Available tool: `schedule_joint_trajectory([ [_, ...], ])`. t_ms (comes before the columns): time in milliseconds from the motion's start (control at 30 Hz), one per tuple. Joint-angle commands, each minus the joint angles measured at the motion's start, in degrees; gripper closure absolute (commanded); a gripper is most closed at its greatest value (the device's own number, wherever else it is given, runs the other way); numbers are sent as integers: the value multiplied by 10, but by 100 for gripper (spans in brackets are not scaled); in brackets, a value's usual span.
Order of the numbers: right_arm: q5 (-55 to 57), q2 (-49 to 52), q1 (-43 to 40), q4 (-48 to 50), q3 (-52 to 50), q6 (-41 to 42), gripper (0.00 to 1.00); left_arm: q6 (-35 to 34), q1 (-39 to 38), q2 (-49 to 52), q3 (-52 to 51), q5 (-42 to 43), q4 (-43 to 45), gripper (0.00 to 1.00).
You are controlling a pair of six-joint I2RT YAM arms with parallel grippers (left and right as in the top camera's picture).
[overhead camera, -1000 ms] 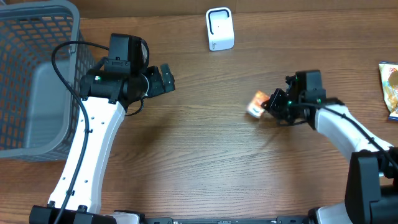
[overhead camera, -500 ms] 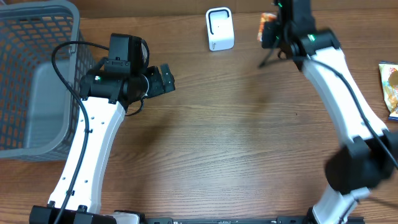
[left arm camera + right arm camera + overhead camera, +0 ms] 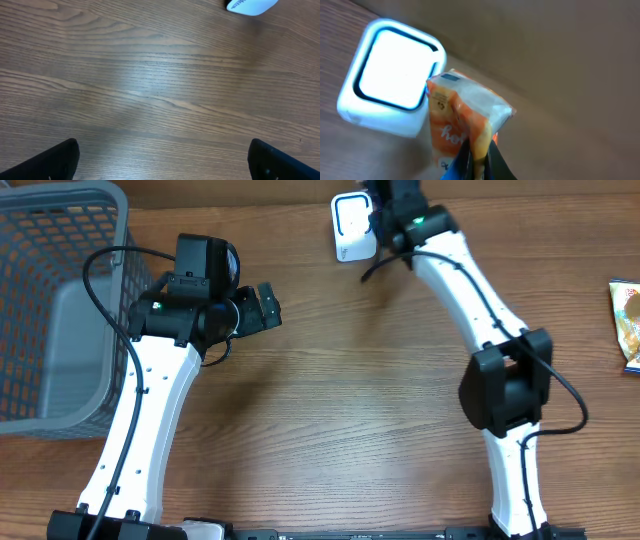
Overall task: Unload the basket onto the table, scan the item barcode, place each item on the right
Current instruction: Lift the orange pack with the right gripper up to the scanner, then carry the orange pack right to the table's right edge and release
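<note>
The right claw (image 3: 477,159) is clamped on the lower edge of an orange-and-white packet (image 3: 462,117), holding it just beside the glowing window of the white scanner (image 3: 390,82) at the far edge of the table (image 3: 350,400). The left claw (image 3: 162,162) hangs spread wide over bare wood, near the grey basket (image 3: 50,300).

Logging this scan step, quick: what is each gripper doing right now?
Left gripper: open, holding nothing.
Right gripper: shut on the orange packet, by the white scanner.
</note>
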Motion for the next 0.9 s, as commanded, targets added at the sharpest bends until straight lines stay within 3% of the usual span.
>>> schedule_joint_trajectory([
  [0,64,16,35,66,24,-157,96,9,-1,2,2,-5,0,0],
  [267,64,62,56,134,21,-251,96,9,-1,2,2,-5,1,0],
  [667,107,86,54,176,21,-250,96,9,-1,2,2,-5,1,0],
  [867,138,56,36,182,21,-171,96,9,-1,2,2,-5,1,0],
])
